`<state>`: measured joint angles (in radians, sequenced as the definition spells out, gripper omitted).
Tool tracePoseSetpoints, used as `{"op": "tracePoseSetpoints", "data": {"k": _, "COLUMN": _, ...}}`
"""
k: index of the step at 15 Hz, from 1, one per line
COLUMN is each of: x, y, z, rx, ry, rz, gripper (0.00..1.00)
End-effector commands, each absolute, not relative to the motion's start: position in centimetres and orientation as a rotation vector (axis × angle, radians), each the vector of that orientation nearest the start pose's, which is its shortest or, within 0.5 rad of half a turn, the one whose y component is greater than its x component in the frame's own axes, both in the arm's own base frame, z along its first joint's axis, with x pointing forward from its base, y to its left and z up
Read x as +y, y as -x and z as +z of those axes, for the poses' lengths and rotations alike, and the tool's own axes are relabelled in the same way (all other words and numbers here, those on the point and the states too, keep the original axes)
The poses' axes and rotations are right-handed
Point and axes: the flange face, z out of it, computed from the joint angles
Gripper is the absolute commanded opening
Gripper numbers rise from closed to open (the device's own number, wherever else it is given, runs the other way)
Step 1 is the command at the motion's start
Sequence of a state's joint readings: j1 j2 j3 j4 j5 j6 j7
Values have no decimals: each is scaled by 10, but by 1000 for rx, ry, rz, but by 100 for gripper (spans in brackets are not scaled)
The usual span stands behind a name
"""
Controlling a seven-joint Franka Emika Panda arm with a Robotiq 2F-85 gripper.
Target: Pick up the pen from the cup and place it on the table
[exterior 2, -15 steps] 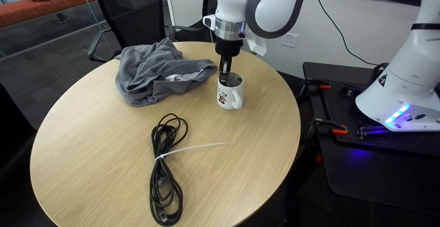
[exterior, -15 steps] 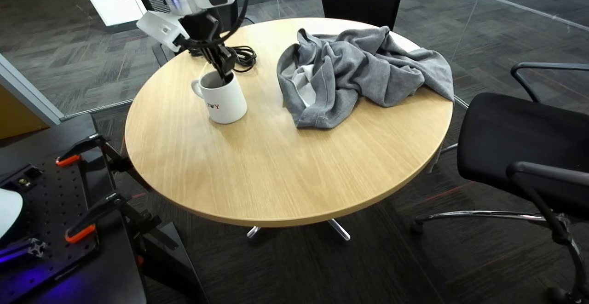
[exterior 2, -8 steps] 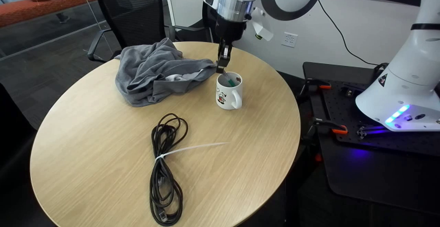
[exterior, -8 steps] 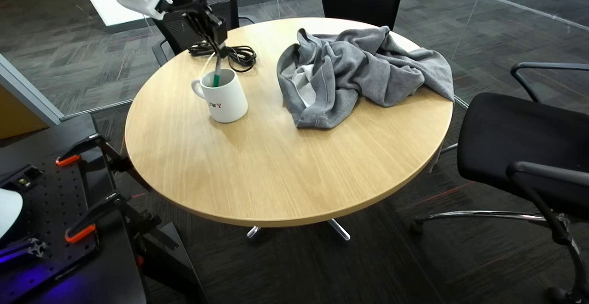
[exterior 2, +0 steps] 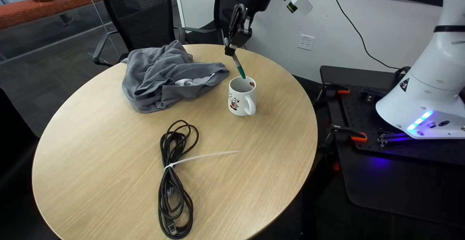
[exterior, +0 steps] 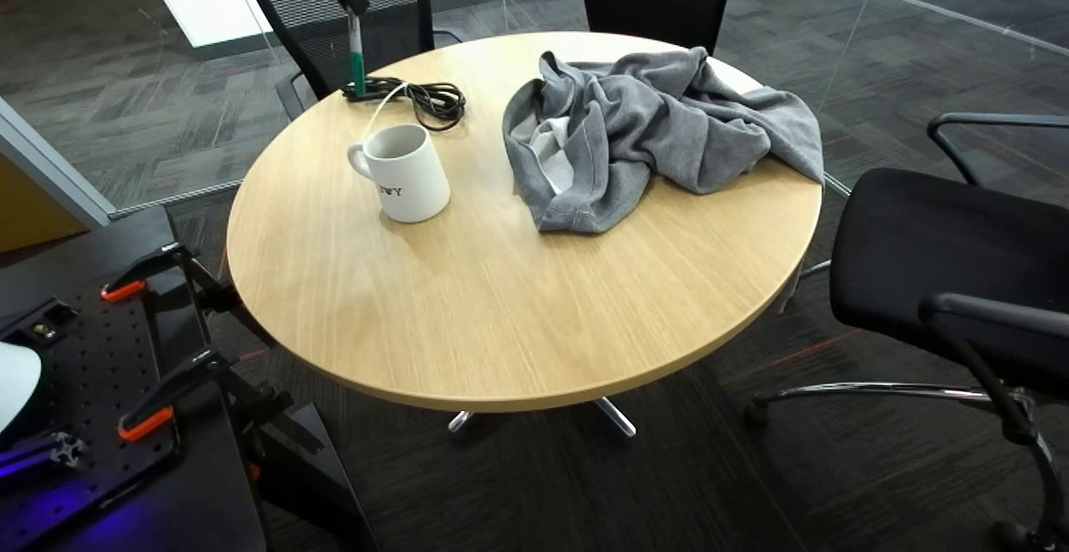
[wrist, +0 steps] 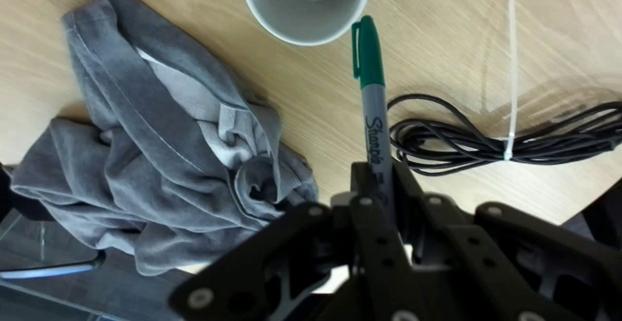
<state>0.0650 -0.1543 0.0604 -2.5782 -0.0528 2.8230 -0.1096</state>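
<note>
1 table [exterior 2: 109, 149] bears 1 cloth [exterior 2: 167, 80]. The gripper [wrist: 384, 180], higher than the mug [exterior 2: 239, 100], pinches the pen [wrist: 375, 112], its cap [wrist: 371, 54] downward. That pen has just come out of the mug and hangs clear of it: picking looks done; laying it on the table, perhaps beside the mug, remains.

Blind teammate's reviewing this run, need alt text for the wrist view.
A gripper holds a green-capped Sharpie pen, cap toward a white mug at the top edge. On the wooden table, crumpled gray cloth lies left, a bundled black cable right.
</note>
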Motion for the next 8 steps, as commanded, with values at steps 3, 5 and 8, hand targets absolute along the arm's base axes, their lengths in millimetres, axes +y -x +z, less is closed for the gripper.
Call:
{"op": "tracePoseSetpoints", "data": {"k": 3, "x": 122, "y": -446, "z": 378, "rx": -611, "ry": 3008, "rz": -580, "gripper": 3}}
{"op": "tracePoseSetpoints", "data": {"k": 5, "x": 144, "y": -441, "z": 373, "rx": -690, "ry": 2985, "rz": -505, "gripper": 3}}
{"op": "tracePoseSetpoints", "data": {"k": 8, "x": 165, "y": -438, "z": 358, "rx": -792, "ry": 2975, "rz": -371, "gripper": 3}}
